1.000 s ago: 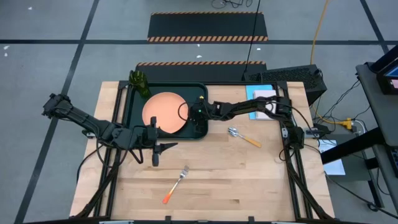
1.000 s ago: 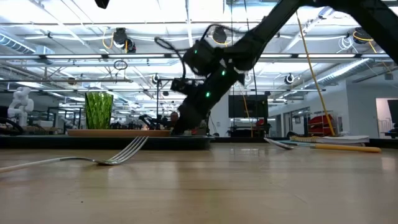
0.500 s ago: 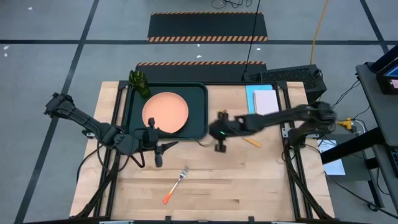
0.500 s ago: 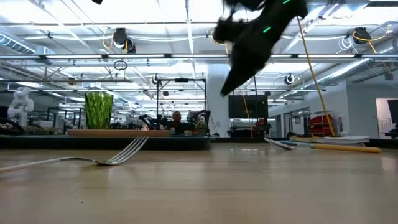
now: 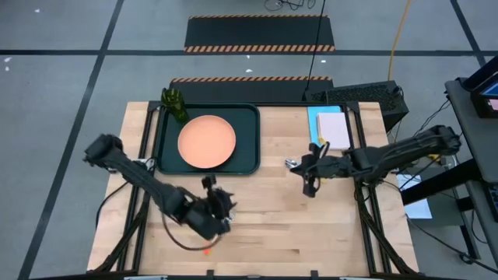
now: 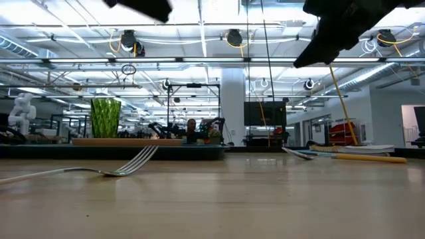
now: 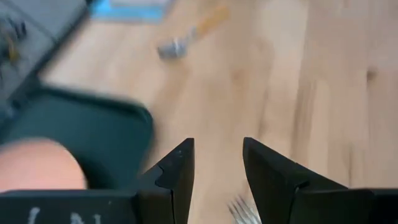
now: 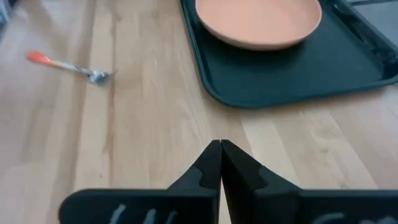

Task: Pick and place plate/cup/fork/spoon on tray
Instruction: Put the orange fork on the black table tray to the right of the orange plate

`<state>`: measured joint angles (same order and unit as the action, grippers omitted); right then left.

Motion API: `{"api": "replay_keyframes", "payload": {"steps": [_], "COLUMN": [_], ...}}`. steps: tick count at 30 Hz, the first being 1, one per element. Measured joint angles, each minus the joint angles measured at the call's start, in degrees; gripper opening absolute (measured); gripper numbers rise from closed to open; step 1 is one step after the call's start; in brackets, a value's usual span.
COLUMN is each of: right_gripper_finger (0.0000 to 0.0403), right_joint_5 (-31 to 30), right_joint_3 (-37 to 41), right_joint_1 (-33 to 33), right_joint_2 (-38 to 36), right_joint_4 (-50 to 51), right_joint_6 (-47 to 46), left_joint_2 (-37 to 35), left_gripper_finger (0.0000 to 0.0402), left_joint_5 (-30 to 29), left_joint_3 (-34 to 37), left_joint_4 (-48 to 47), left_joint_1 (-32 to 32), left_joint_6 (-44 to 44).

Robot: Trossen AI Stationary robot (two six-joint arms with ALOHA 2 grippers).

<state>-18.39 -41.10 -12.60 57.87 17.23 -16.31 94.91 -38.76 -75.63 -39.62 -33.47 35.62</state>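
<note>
Nearest the front edge of the desk (image 5: 327, 225), the left gripper (image 7: 217, 163) hangs with fingers spread well above the fork (image 6: 99, 167), which lies on the wood. Farther back, the right gripper (image 8: 220, 163), fingers pressed together and empty, hovers beside the spoon (image 5: 292, 163). Beyond, the tray (image 5: 247, 132) holds the plate (image 5: 206, 141), with the cup (image 5: 176, 104) at its far left corner.
</note>
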Motion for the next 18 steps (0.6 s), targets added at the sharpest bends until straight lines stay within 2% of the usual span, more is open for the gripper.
{"api": "replay_keyframes", "payload": {"steps": [5,7,18], "right_gripper_finger": [0.0002,0.0002,0.0002], "right_joint_5": [-1.4,-1.3,-1.3], "right_joint_3": [0.0,0.0,0.0], "right_joint_1": [-2.0,-2.6,-3.0], "right_joint_2": [-1.2,-1.1,-0.8], "right_joint_4": [1.5,1.3,0.6], "right_joint_6": [-1.0,-1.0,-0.7], "left_joint_2": [6.9,8.8,17.2], "left_gripper_finger": [0.0145,0.0154,0.0246], "left_joint_5": [16.0,19.8,18.9], "left_joint_3": [-0.9,-0.9,-0.9], "left_joint_4": [-2.0,-2.1,-2.3], "left_joint_1": [-2.6,-3.3,-5.3], "left_joint_6": [7.9,11.9,29.7]}}
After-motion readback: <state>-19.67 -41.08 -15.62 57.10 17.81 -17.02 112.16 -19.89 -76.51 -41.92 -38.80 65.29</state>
